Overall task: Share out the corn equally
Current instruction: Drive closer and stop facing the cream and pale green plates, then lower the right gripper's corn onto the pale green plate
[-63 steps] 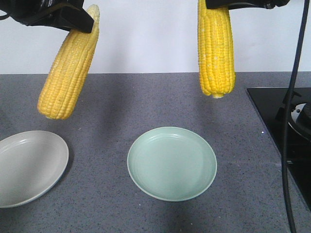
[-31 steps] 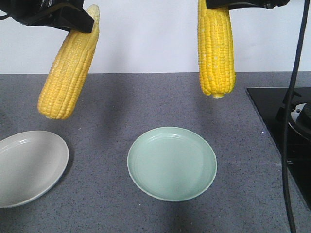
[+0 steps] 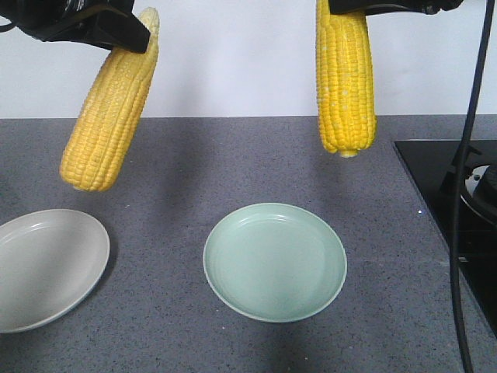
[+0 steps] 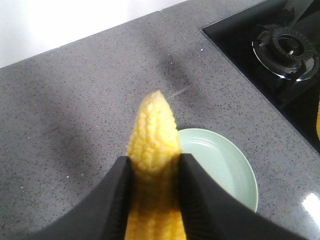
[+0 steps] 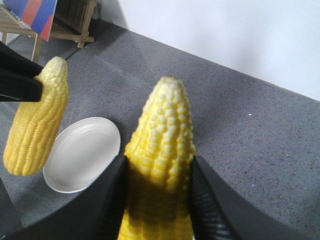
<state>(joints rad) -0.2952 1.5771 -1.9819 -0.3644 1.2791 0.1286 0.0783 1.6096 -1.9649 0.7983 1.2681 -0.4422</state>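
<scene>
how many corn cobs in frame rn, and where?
2. One bright yellow corn cob hangs tilted from the left gripper, above and beside the pale grey plate. The other yellow corn cob hangs upright from the right gripper, behind the light green plate. No others visible.

No visible change in either corn cob (image 3: 109, 109) or either tool (image 4: 152, 200).
</scene>
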